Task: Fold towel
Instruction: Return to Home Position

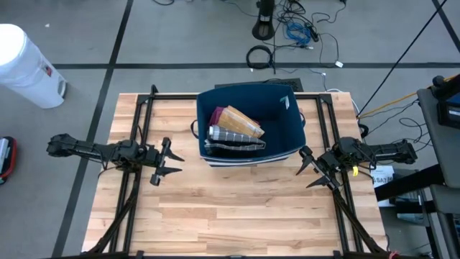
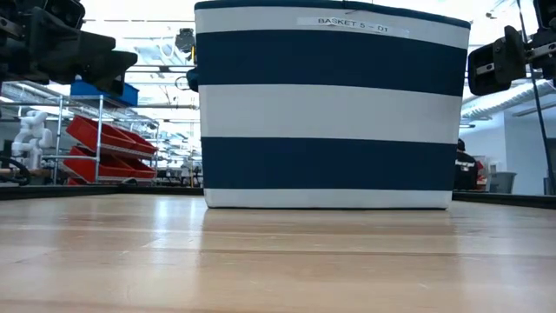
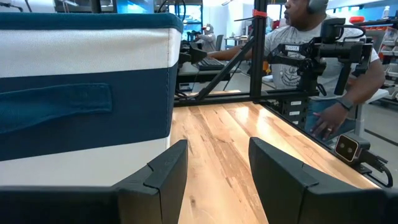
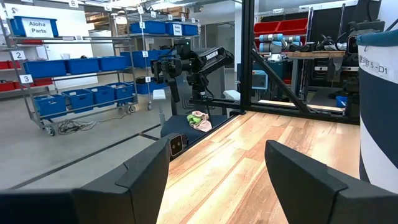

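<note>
1. Grey concrete floor surrounds a pale wooden table [image 1: 237,216] that carries a black tube frame [image 1: 172,96]. Loose cables [image 1: 295,32] lie on the floor beyond the far edge.
2. Off the table at the far left, a white drum [image 1: 25,65] stands on the floor.
3. Over the table's left part hangs the left gripper [image 1: 172,163], its arm reaching in from the left edge and pointing toward the middle. Its fingers [image 3: 163,177] are partly open with nothing between them, and bare wood shows in the gap. It is clear of the bin.
4. At the table's centre, toward the far edge, the blue bin [image 1: 296,122] stands upright. The low view shows its wall in navy and white bands with a label reading "BASKET 5 - D1".
5. Folded towels [image 1: 236,131] lie inside it, toward its left wall. A tan one is on top, with a checked grey-and-white one and a dark striped one beneath, and a maroon edge shows at the side.
6. Close beside the bin's near right corner is the right gripper [image 1: 305,167], pointing inward. Its fingers [image 4: 146,177] are also partly open and hold nothing. The farther fingertip does not touch the bin.
7. Beyond the table's right edge, the left wrist view shows a person [image 3: 292,59] in a grey shirt, one hand [image 3: 326,127] lowered beside the table.
</note>
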